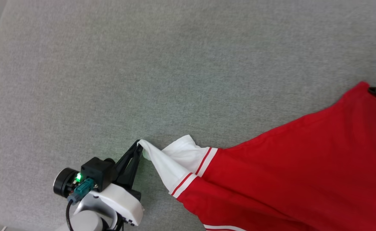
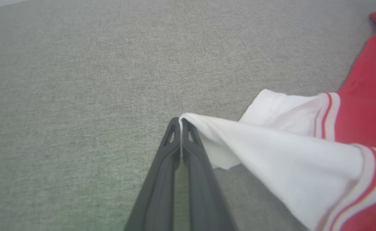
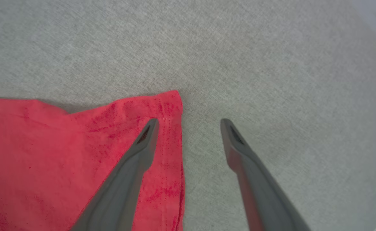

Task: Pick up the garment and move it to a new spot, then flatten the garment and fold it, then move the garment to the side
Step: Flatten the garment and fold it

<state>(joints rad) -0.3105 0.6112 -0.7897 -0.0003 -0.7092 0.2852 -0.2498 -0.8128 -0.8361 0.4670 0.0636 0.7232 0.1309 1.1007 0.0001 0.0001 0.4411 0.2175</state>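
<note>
Garment (image 1: 287,166) sleeve tip in closed left end effector (image 2: 180,121); right end effector (image 3: 190,122) agape, seemingly empty.

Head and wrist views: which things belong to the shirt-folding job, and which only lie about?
Belong to the job: red jersey shirt; left gripper, shut on its white sleeve; right gripper, open at its red corner.
Only there: grey fabric surface.
</note>
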